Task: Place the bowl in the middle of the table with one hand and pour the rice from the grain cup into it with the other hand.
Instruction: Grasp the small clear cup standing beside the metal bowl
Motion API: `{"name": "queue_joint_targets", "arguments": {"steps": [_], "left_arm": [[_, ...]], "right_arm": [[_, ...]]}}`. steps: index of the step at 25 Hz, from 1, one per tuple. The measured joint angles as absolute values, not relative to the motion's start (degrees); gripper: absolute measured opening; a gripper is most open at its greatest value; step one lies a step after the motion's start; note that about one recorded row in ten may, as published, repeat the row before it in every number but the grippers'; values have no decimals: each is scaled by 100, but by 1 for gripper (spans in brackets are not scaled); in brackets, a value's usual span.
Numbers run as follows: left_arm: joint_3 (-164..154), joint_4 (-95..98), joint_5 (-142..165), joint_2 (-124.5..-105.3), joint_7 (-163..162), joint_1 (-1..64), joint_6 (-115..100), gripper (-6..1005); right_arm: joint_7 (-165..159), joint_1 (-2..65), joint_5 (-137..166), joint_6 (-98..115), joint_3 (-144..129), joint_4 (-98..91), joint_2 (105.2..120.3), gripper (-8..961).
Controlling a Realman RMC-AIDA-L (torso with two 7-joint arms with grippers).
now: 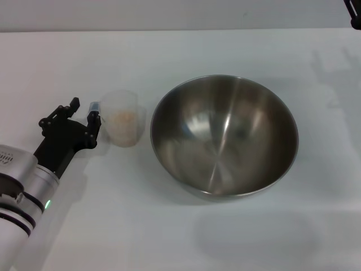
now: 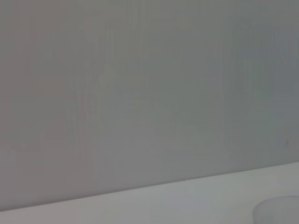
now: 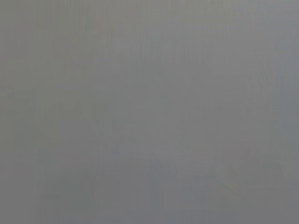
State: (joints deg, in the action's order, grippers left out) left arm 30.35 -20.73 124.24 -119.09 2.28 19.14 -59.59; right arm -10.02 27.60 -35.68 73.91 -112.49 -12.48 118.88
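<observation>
In the head view the stainless-steel bowl (image 1: 225, 135) stands empty on the white table (image 1: 169, 237), slightly right of the middle. The clear grain cup (image 1: 123, 125) stands upright just left of the bowl and holds rice (image 1: 122, 118). My left gripper (image 1: 83, 111) is open right at the cup's left side. One black finger (image 1: 94, 119) is beside the cup's handle (image 1: 95, 106), the other farther left. A bit of the cup's rim (image 2: 280, 210) shows in the left wrist view. Only a dark tip of my right gripper (image 1: 355, 14) shows at the far right corner.
The table's far edge meets a grey wall (image 1: 169, 14) at the back. The left wrist view shows mostly that wall (image 2: 140, 93). The right wrist view shows only a plain grey surface.
</observation>
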Motion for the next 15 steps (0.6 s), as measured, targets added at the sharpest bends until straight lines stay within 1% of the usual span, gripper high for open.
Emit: {"name": "queue_joint_targets", "arguments": {"steps": [2,3,9,15], "left_arm": [[3034,-2074,12423,-11909,213,1931,-5922,582],[3033,-2074,12423,-11910,196,1975,-5835,336],[3012,-2083,12435,-11909,193,2004,-5806,111],[3057,-2149,12408,-11917,190,2004,-5828,65]], "right_arm": [[-1002,2760,-3568,7391,-11247,-1248,11889,743],[-1002,2760,-3568,7391,-11246,-1248,11889,743],[-1002,2760,-3568,7391,-11242,-1246,11892,743],[-1002,2760,-3567,7391,-11240,-1224,11891,742]]}}
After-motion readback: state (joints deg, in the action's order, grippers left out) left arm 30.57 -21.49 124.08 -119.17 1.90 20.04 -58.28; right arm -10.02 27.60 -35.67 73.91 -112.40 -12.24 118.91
